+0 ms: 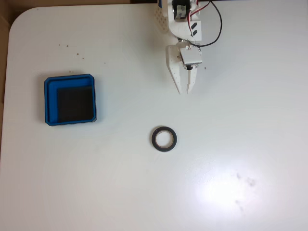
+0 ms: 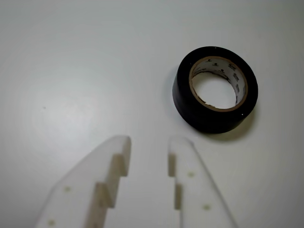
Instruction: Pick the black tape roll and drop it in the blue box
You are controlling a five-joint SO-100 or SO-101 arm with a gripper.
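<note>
gripper: the gripper [image 2: 148, 145] hangs empty, jaws a little apart, short of the black tape roll [image 2: 217, 88].
roll position: on the tabletop [image 1: 250, 144], well apart from the blue box [image 1: 70, 99].
risk: a finger could land on the rim and skid the roll away.
orientation: lies flat, hole facing up; round, no long axis.

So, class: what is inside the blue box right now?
Nothing: the box shows only its black bottom in the fixed view. The tape roll lies outside on the table. Nothing covers the interior.
</note>
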